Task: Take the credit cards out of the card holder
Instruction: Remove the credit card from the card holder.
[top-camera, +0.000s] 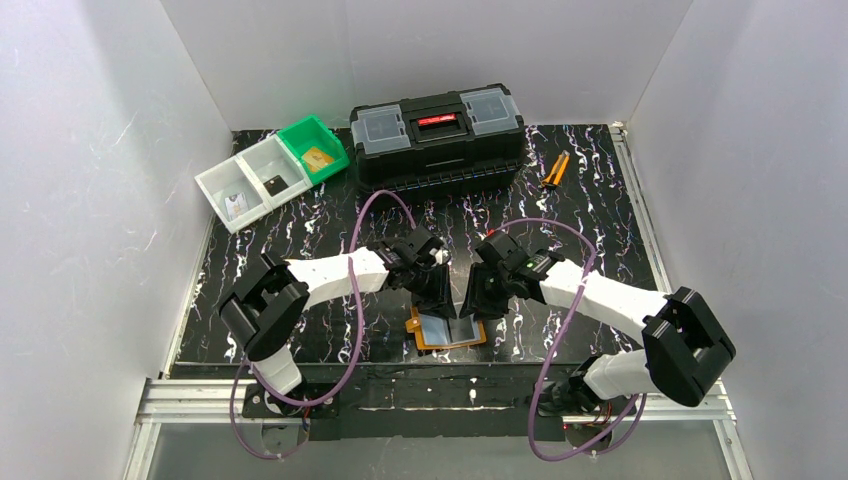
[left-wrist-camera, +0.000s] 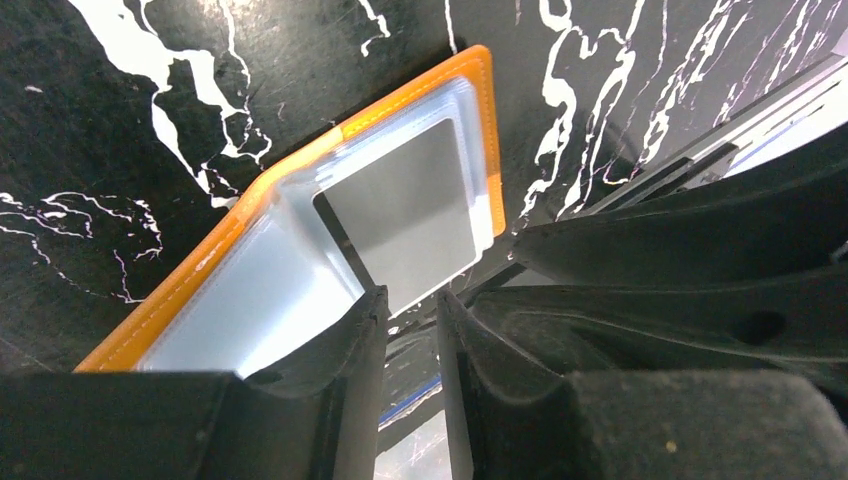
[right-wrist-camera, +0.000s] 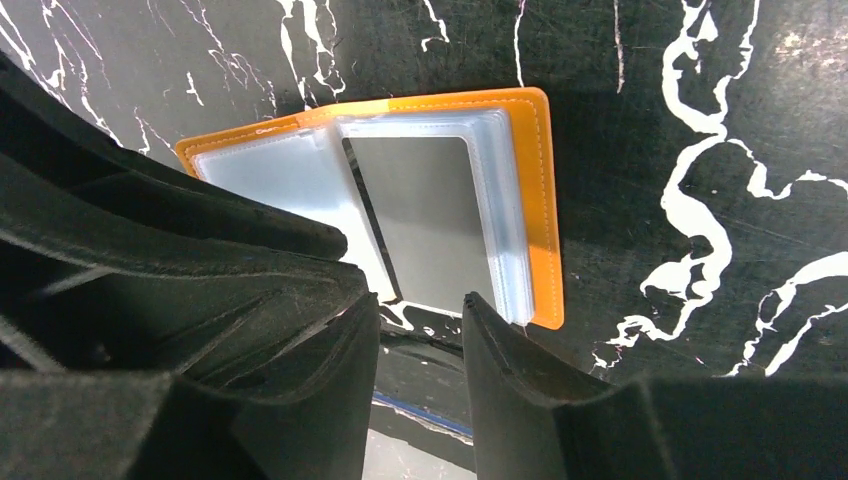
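The orange card holder (top-camera: 424, 344) lies open flat near the table's front edge, its clear pockets facing up. A grey credit card (left-wrist-camera: 410, 215) sits in the right-hand pocket (right-wrist-camera: 425, 220); the left pocket looks bluish and blank. My left gripper (top-camera: 436, 292) hovers over the holder's left half, its jaws a narrow gap apart (left-wrist-camera: 412, 300) with nothing between them. My right gripper (top-camera: 482, 296) hovers over the right half, open wider (right-wrist-camera: 420, 305) and also empty, its tips near the card's lower edge. A gold-tan card (top-camera: 318, 158) lies in the green bin.
A white two-part bin (top-camera: 226, 178) and a green bin (top-camera: 298, 133) stand at the back left, with small cards in them. A black toolbox (top-camera: 437, 135) fills the back centre. Orange-handled pliers (top-camera: 555, 170) lie to its right. White walls close in three sides.
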